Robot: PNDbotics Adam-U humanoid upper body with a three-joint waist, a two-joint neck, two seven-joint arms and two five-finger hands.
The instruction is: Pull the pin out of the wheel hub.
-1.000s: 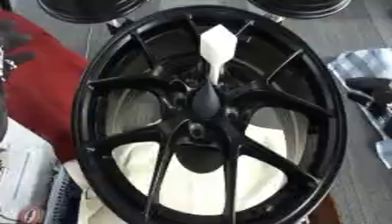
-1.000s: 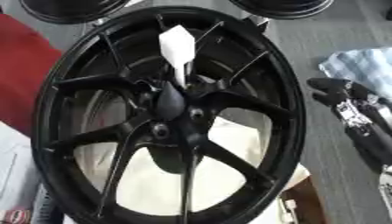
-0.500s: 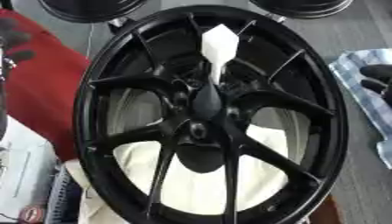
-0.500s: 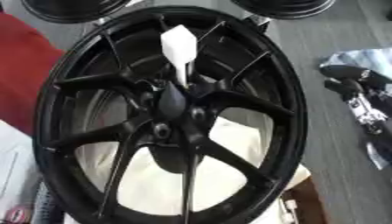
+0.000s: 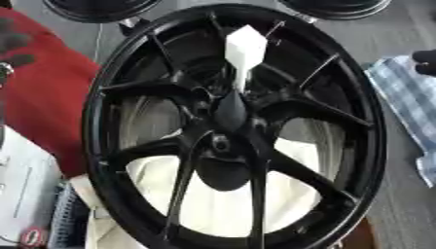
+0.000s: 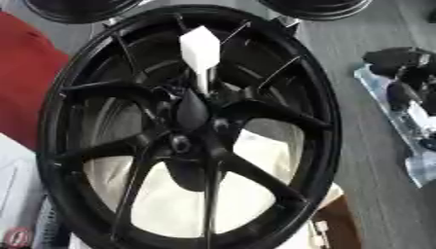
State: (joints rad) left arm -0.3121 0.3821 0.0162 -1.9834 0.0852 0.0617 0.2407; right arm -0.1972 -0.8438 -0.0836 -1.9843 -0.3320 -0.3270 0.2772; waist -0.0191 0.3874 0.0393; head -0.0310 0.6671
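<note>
A: What fills the view?

B: A large glossy black alloy wheel with thin spokes point(image 5: 230, 126) lies face up and takes up nearly the whole frame. Its dark centre hub point(image 5: 230, 113) sits a little above the middle, and the spokes fan out from it to the round rim.

A: And the pin?

B: A white plastic pin with a broad, faceted head and a thin stem point(image 5: 245, 52) stands up out of the hub. The stem runs down into the centre, so the pin is still seated. The head hangs over the upper spokes, toward the far side of the wheel.

A: Which hand is on it?

B: Neither. The robot's right hand point(image 6: 400, 73) shows at the right edge in the right eye view, a dark shape well apart from the pin, over a pale blue checked cloth point(image 5: 408, 97). Whether its fingers are spread or curled cannot be told. At the upper left edge of the left eye view there are dark blurred fingers of the left hand point(image 5: 12, 46), over a red cloth point(image 5: 43, 107); their spread cannot be told either.

A: What lies under the wheel?

B: A cream fabric point(image 5: 221, 204) shows through the lower gaps between the spokes. Two more black wheels point(image 5: 98, 7) peek in along the top edge, beyond the rim.
</note>
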